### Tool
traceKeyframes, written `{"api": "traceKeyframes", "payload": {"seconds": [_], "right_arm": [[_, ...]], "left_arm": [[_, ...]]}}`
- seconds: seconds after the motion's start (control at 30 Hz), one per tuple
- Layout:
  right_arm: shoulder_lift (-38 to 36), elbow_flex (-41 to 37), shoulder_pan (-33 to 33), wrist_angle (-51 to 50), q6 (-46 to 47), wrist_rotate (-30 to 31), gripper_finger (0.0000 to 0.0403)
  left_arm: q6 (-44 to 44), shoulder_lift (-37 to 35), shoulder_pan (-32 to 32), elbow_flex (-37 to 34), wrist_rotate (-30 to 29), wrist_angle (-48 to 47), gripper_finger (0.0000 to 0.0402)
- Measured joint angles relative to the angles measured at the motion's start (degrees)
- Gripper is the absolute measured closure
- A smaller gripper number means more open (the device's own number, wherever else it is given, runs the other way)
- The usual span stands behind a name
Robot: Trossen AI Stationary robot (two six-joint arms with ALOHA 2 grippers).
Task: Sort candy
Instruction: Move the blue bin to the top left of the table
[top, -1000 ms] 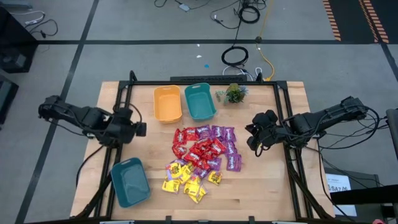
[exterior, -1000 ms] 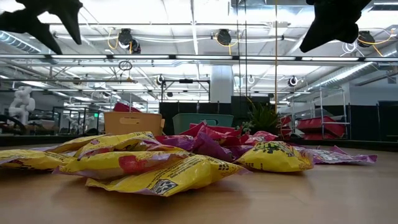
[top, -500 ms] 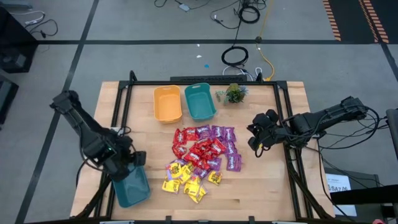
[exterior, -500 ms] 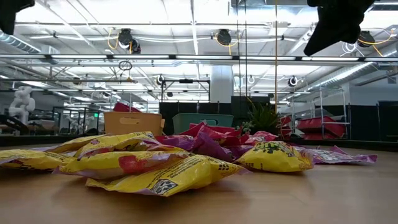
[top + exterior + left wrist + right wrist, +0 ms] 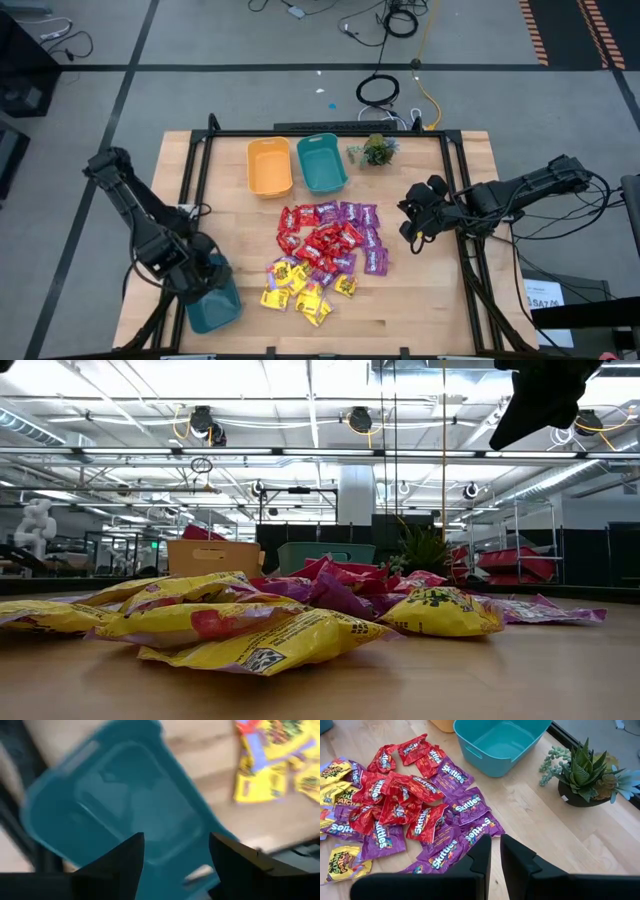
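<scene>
Candy [image 5: 325, 252]: red, purple and yellow packets are lying heaped at the table's [image 5: 430, 300] centre, yellow ones nearest the front edge.
Left gripper [image 5: 207, 278]: fingers spread apart, holding nothing, is hovering over the teal bin [image 5: 215, 305] at the near left corner.
Right gripper [image 5: 410, 222]: fingers together, empty, is hanging right of the heap.
Far bins: an orange bin [image 5: 269, 166] and a second teal one [image 5: 321, 162] are sitting side by side beyond the candy, a plant [image 5: 377, 150] to their right.

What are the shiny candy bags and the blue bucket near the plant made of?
The candy packets look like thin glossy plastic film: they crinkle and catch the light. The teal bin beside the plant looks like smooth moulded plastic, with even colour and rounded corners. The table seems pale wood, going by its grain.
</scene>
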Motion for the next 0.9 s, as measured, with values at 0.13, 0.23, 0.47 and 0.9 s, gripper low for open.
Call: {"api": "traceKeyframes", "payload": {"seconds": [0.13, 0.23, 0.47, 0.9], "right_arm": [[0.0, 0.0, 0.0, 0.0, -0.1, 0.0, 0.0371], [0.0, 0.0, 0.0, 0.0, -0.2, 0.0, 0.0371], [0.0, 0.0, 0.0, 0.0, -0.2, 0.0, 0.0371], [0.0, 0.0, 0.0, 0.0, 0.3, 0.3, 0.0371]], "left_arm": [[1.0, -1.0, -0.3, 0.0, -0.1, -6.6, 0.0169], [6.5, -2.3, -0.3, 0.0, -0.8, -10.4, 0.0169], [20.7, -4.5, 0.2, -2.4, -4.6, -13.4, 0.0169], [38.4, -5.5, 5.3, -14.3, 3.5, -2.1, 0.0169]]}}
